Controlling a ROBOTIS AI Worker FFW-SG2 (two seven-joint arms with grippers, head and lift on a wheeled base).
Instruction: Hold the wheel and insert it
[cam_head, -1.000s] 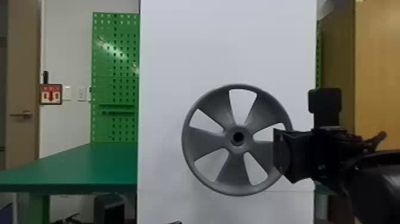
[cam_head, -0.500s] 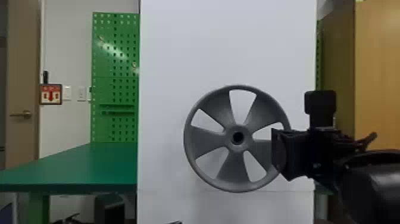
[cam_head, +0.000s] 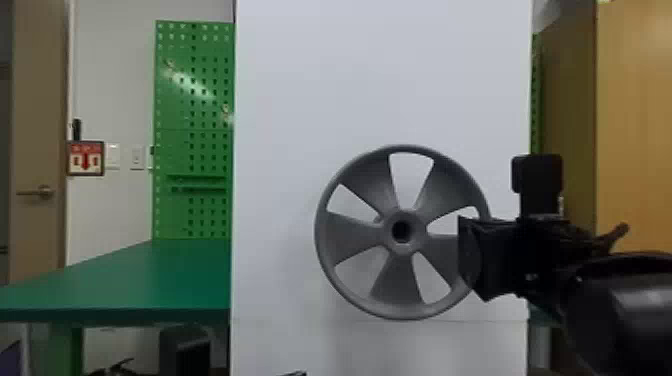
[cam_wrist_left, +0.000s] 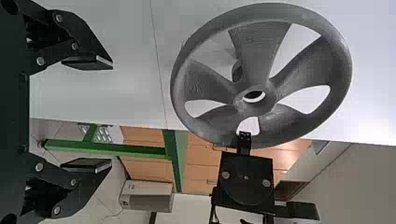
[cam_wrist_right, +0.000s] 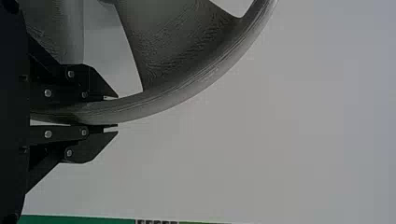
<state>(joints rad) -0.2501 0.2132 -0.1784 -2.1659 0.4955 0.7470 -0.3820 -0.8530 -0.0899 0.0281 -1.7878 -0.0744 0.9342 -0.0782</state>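
A grey five-spoked wheel (cam_head: 397, 280) is being held upright, just right of centre and below mid-height in the head view's frame, with its round face being turned to the robot. It is being gripped by its rim, at the right edge, by the right gripper (cam_wrist_right: 114, 112), whose two fingers are being closed around the rim. Probably the rim is being used as the grasp so that the hub hole (cam_head: 401, 230) in the middle is being kept unobstructed for mounting.

In the left wrist view, a short, stubby peg (cam_wrist_left: 237, 72) is being glimpsed behind the spokes, seemingly being carried by the white panel (cam_head: 385, 75); it is likely being aimed for. The hole is apparently not yet being filled by it, so the insertion seems to be awaited. How far off the peg is being kept cannot be told.

The left gripper (cam_wrist_left: 112, 113) is being held open and apart from the wheel, perhaps being kept ready to steady the other side.

Because the wheel is being supported at one edge only, it could be tilted when it is being pushed on; careful centring is being called for. At the lower left of the head view's frame, a green table (cam_head: 125, 280) is being seen.
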